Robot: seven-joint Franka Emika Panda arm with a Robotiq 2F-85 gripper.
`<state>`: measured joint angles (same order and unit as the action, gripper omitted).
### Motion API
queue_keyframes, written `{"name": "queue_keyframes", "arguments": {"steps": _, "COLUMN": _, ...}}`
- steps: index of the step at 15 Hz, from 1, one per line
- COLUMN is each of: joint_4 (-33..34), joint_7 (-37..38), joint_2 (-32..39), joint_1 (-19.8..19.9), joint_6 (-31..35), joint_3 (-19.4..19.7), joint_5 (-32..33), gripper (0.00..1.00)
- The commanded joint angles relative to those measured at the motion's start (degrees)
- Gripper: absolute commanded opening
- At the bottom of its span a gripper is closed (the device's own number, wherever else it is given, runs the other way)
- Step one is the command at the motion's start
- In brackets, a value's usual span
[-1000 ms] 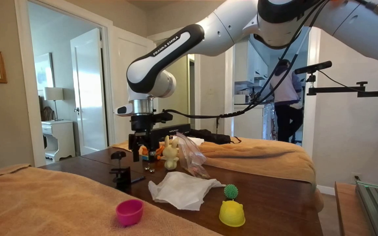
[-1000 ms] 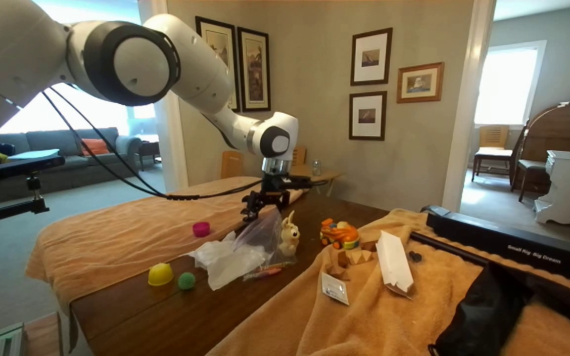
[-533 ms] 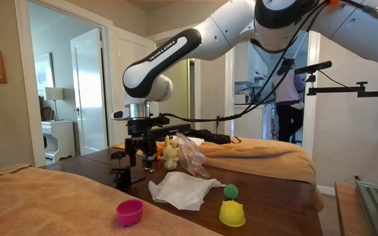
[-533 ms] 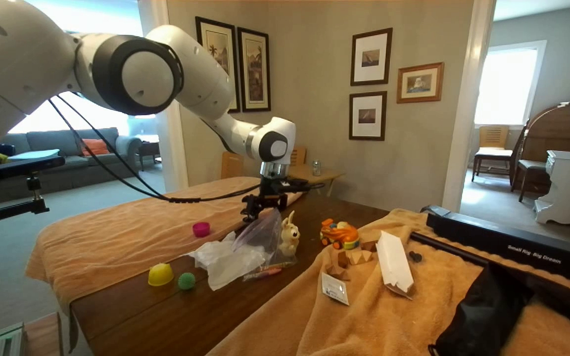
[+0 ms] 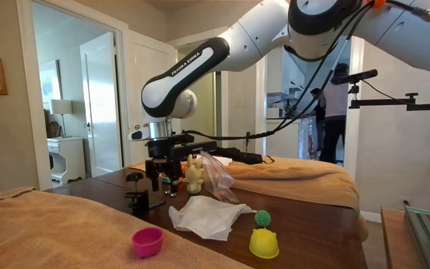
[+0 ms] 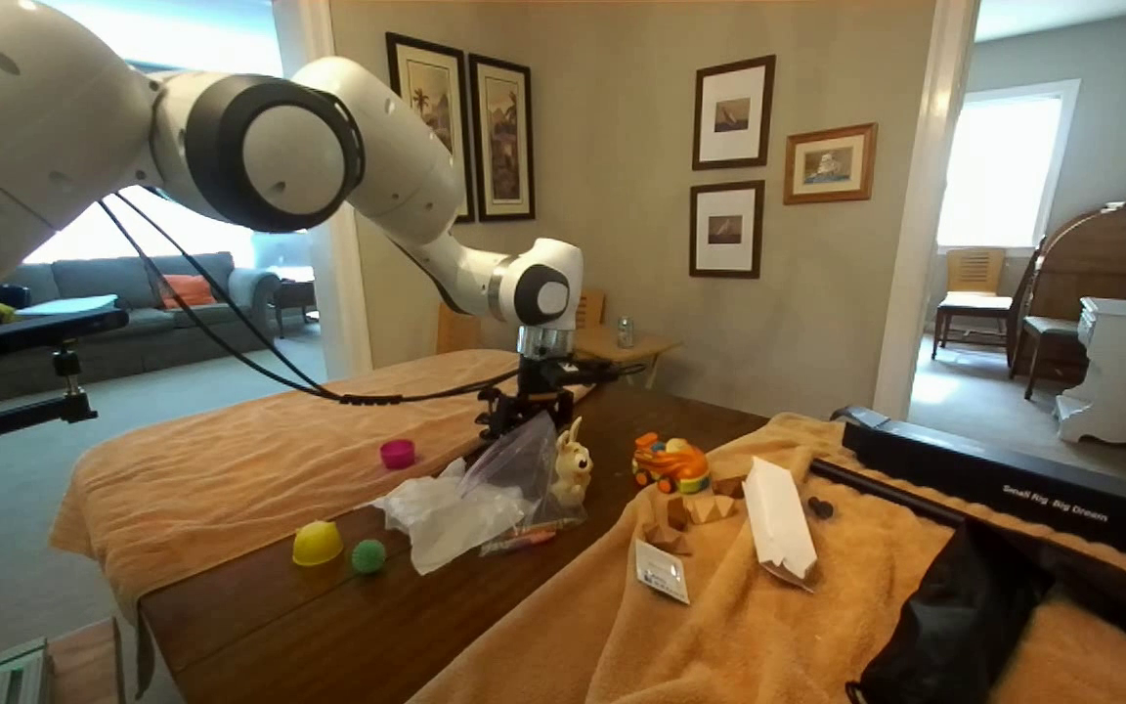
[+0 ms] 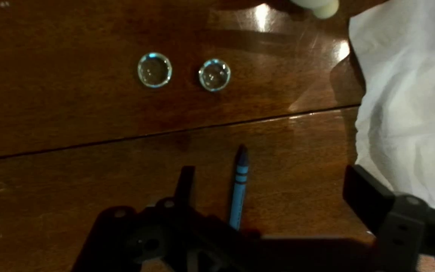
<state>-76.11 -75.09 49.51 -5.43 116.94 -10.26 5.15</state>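
Claw [image 7: 270, 175] dips lower, jaws spread wide, nothing held; blue crayon [image 7: 239, 192] shows btwn them, lower ctr of wrist view: prob. closer to reach.

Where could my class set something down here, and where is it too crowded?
In an exterior view, bare table lies between the green spiky ball, yellow cup and the table's near end. The orange towel under the pink cup is open around it. Crowded about the open gripper: black clamp, crayon, clear beads, toy rabbit, plastic bag, white tissue.
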Motion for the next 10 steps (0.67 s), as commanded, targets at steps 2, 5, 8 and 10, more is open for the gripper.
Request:
{"name": "queue_keyframes", "arguments": {"steps": 2, "joint_4": 3.11, "joint_7": -0.31, "joint_2": 2.47, "joint_1": -1.32, "joint_6": 0.46, "joint_3": 0.28, "joint_5": 1.61, "gripper": 1.00}}
{"name": "queue_keyframes", "arguments": {"steps": 5, "joint_4": 3.78, "joint_7": -0.43, "joint_2": 3.31, "joint_1": -1.59, "joint_6": 0.61, "joint_3": 0.18, "joint_5": 1.46, "gripper": 1.00}}
{"name": "queue_keyframes", "arguments": {"steps": 8, "joint_4": 4.26, "joint_7": -0.36, "joint_2": 3.95, "joint_1": -1.64, "joint_6": 0.68, "joint_3": 0.23, "joint_5": 1.34, "gripper": 0.97}}
{"name": "queue_keyframes", "arguments": {"steps": 10, "joint_4": 4.48, "joint_7": -0.31, "joint_2": 4.28, "joint_1": -1.57, "joint_6": 0.81, "joint_3": 0.24, "joint_5": 1.27, "gripper": 0.95}}
